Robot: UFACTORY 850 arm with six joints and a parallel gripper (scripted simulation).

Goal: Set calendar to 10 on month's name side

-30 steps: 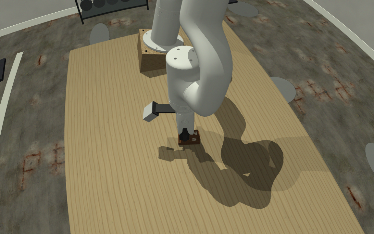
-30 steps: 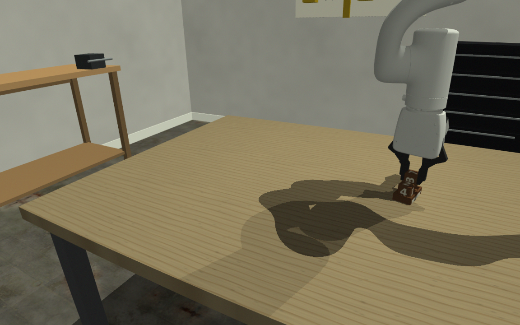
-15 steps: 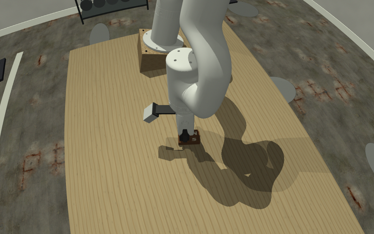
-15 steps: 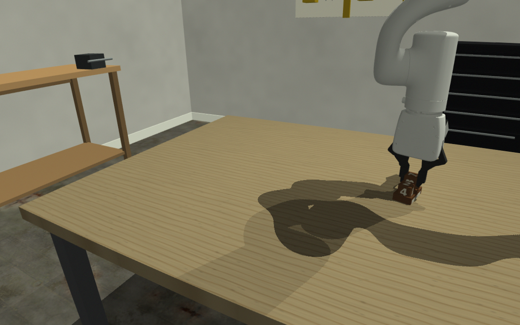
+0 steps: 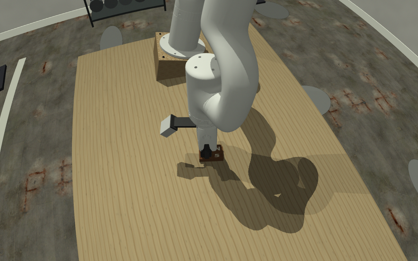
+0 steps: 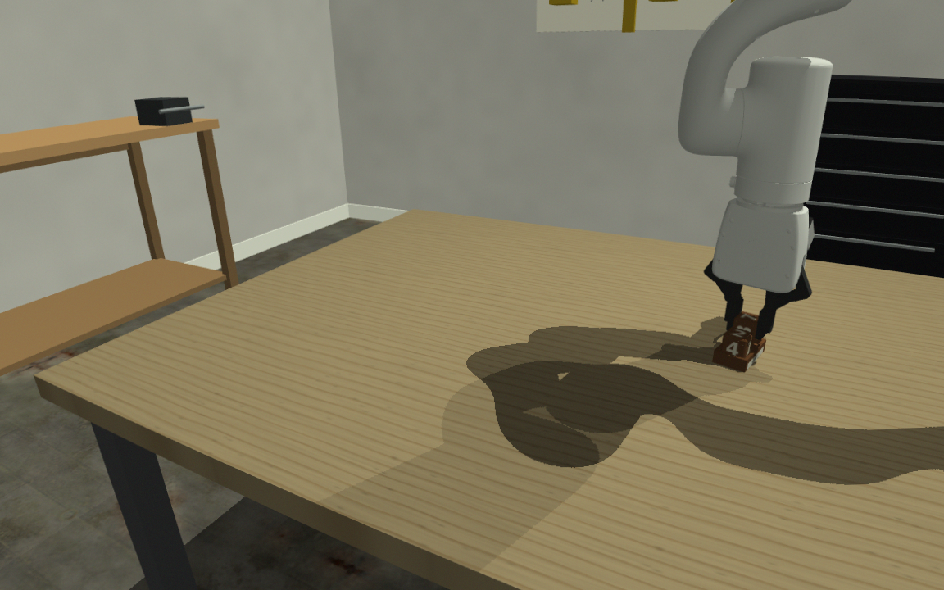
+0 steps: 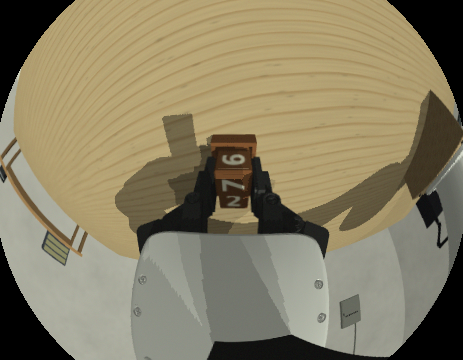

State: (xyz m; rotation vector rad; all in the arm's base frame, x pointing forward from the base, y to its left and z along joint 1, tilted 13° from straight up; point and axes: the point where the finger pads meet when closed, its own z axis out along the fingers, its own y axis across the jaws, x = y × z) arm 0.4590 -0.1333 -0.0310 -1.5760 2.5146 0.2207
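My gripper (image 5: 206, 155) (image 6: 746, 329) (image 7: 233, 169) points down over the brown tray (image 5: 211, 159) (image 7: 234, 139) and is shut on a dark brown cube (image 6: 748, 319) (image 7: 233, 185). The held cube has 7 on top and 6 on the face toward the wrist camera. Its top stands higher than the second cube (image 5: 218, 149) (image 6: 732, 349) (image 7: 233, 201), so it is partly lowered beside it. The second cube sits at the tray's other end, with a 2 or N-like mark on top, 4 on its end and 5 on a side. The tray rests on the table; its month lettering is too small to read.
The arm's wooden base block (image 5: 171, 69) (image 7: 431, 150) stands at the back of the table (image 5: 132, 194) (image 6: 314, 329). The wrist camera (image 5: 167, 125) sticks out to the left of the gripper in the top view. Arm shadows fall across the tray's surroundings.
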